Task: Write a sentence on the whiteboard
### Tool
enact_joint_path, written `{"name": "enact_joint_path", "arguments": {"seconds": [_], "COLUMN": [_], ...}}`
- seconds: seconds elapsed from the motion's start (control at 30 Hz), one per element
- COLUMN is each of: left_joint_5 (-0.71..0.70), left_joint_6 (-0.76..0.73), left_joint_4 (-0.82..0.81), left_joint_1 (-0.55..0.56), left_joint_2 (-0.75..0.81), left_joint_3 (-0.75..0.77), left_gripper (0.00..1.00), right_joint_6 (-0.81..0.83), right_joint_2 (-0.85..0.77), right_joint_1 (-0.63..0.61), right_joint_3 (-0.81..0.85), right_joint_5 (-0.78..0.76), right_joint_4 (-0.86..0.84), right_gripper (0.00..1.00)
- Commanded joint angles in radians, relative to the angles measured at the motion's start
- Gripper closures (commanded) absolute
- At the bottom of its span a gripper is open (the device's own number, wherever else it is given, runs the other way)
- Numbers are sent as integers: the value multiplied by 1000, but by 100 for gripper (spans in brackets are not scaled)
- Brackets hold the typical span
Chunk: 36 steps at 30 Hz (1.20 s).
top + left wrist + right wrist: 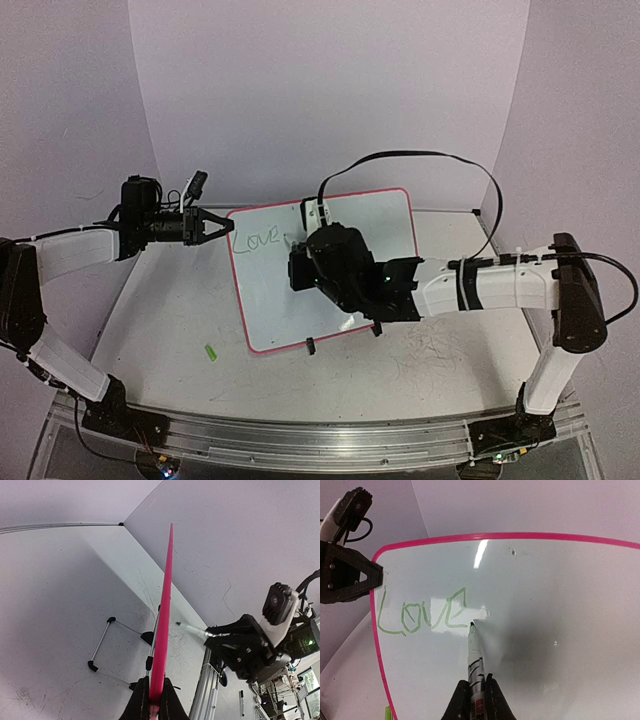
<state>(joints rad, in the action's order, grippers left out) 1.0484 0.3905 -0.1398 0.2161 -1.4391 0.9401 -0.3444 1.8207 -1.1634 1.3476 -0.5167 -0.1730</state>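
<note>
The whiteboard (270, 300), white with a pink rim, stands tilted at the table's middle on two black clip feet. Green lettering "Love" (257, 239) is on its upper left; it also shows in the right wrist view (422, 612). My left gripper (218, 229) is shut on the board's left rim, seen edge-on as a pink strip (164, 625) between the fingers. My right gripper (476, 700) is shut on a white marker (475, 655), whose tip sits on or just off the board just right of the "e". In the top view my right gripper (300, 262) covers the board's middle.
A small green marker cap (210, 352) lies on the table left of the board's near corner. Grey scribble marks (430, 350) cover the table to the right. A black cable (430, 160) arcs above the board. The board's wire stand (107, 647) shows behind it.
</note>
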Motion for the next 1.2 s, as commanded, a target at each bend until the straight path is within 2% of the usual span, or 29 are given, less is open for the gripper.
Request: {"name": "enact_joint_path", "arguments": {"seconds": [0.0, 0.1, 0.17, 0.3, 0.43, 0.47, 0.63, 0.8, 0.97, 1.17], "left_joint_5": [28, 18, -4, -59, -229, -248, -109, -80, -51, -84], "left_joint_6": [26, 24, 24, 27, -78, -100, -102, -123, -180, -196], "left_joint_4": [-19, -15, -10, 31, 301, 336, 353, 353, 353, 356], "left_joint_1": [-3, -4, -4, -5, -5, -5, -2, 22, 70, 74], "left_joint_2": [39, 44, 52, 76, 59, 50, -68, -142, -141, -113], "left_joint_3": [7, 11, 16, 51, 218, 255, 388, 446, 389, 336], "left_gripper": [94, 91, 85, 63, 30, 27, 23, 26, 26, 25], "right_joint_6": [22, 16, 37, 42, 46, 54, 123, 111, 84, 105], "right_joint_2": [-204, -291, -320, -372, -422, -424, -413, -460, -472, -459], "right_joint_1": [-36, -35, -35, -35, -35, -35, -35, -35, -35, -35], "right_joint_3": [-5, -75, -105, -155, -205, -210, -221, -281, -317, -331], "right_joint_5": [-61, -55, -45, -21, -15, -7, 30, 26, -14, 36], "right_joint_4": [12, 10, 7, -8, -43, -47, -41, -86, -94, -117], "right_gripper": [100, 100, 100, 100, 100, 100, 100, 100, 100, 100]}}
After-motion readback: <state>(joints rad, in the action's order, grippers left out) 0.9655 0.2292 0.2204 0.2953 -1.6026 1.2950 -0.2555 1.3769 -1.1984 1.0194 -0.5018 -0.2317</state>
